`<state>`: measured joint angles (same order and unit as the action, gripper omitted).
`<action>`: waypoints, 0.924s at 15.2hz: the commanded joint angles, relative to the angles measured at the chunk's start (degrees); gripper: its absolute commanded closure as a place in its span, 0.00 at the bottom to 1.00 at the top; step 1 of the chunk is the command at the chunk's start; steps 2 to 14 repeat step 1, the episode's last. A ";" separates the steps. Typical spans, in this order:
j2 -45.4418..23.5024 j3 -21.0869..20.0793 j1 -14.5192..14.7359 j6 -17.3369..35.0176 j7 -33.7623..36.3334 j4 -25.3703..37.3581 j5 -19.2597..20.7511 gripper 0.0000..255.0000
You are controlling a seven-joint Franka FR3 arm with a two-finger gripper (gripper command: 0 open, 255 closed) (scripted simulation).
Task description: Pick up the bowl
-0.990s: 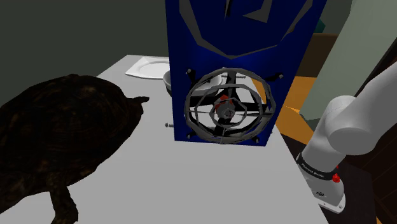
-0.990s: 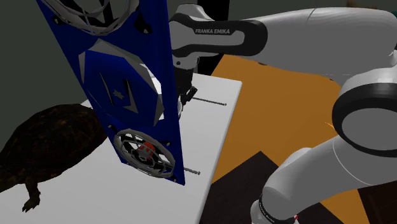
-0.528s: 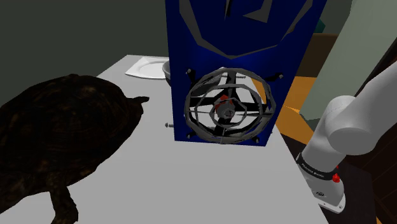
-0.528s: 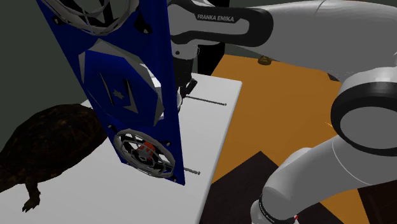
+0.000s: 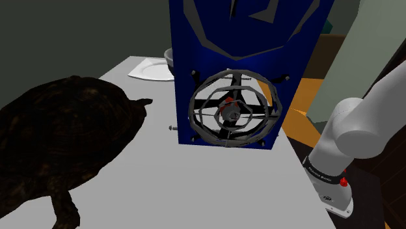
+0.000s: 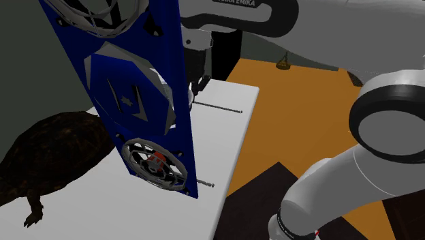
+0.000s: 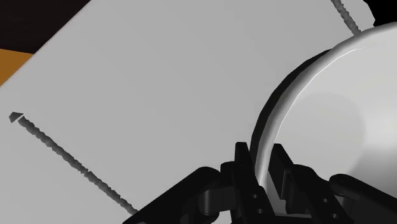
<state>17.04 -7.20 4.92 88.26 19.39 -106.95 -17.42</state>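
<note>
Arm: the white Franka arm (image 5: pixel 354 133) rises at the near right of the shoulder view, off the table's right edge.
Turtle: a large dark brown turtle figure (image 5: pixel 58 136) covers the near left of the white table top (image 5: pixel 156 188).
Open room: a bare strip of table runs between the turtle and the panel, out to the near edge.
Panel: a tall blue upright panel (image 5: pixel 241 39) with a grey round wire fan grille (image 5: pixel 234 110) stands mid-table, close to the right edge.
Screws: a long grey threaded screw (image 6: pixel 219 108) lies flat beyond the panel, reaching towards the right edge. A shorter screw (image 6: pixel 206 184) pokes out at the panel's foot.
Gripper: the black two-finger gripper (image 7: pixel 259 156) is clenched on the bowl's rim, one finger inside and one outside.
Bowl: the pale grey, glossy round bowl (image 7: pixel 343 108) is held up behind the panel, with bare table between it and the long screw. Its base is clear of the table.
Plate: a flat white plate (image 5: pixel 151 69) lies at the far left, near the far edge.
Floor: orange floor (image 6: pixel 306 116) spreads beyond the right edge.
</note>
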 commanded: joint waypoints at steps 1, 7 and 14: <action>-0.08 0.07 -0.03 -0.57 0.08 0.67 0.02 1.00; -0.08 0.07 -0.03 -0.57 0.08 0.67 0.02 1.00; -0.08 0.07 -0.03 -0.57 0.08 0.67 0.02 1.00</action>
